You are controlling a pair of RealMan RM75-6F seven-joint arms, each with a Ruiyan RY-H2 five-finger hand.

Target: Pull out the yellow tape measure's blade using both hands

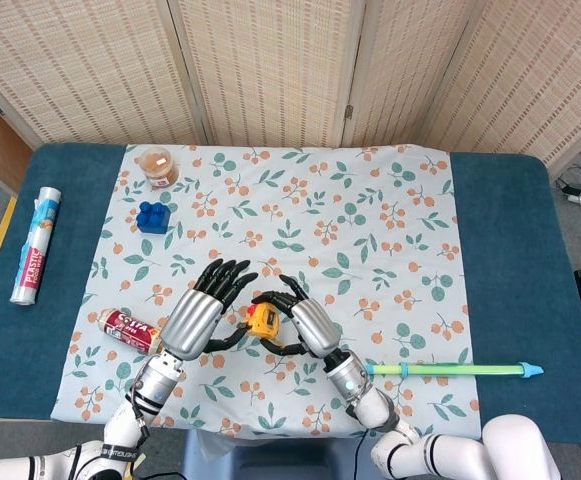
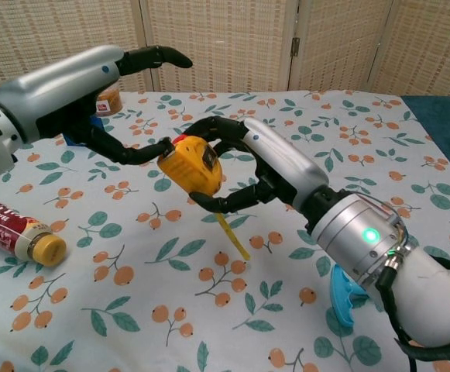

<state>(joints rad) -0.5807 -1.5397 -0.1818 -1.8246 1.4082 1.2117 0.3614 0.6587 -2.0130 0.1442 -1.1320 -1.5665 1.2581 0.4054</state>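
Observation:
My right hand grips the yellow tape measure above the flowered cloth, its fingers curled over the top and under the case. A short length of yellow blade hangs down from the case toward the cloth. My left hand is to the left with its fingers spread; one fingertip touches the case's left side and the rest stay clear above. In the head view the tape measure sits between the left hand and the right hand near the front edge.
A small bottle lies on the cloth just left of my left hand. A blue block and a jar stand at the back left. A plastic roll lies at far left. A green stick with blue ends lies at front right.

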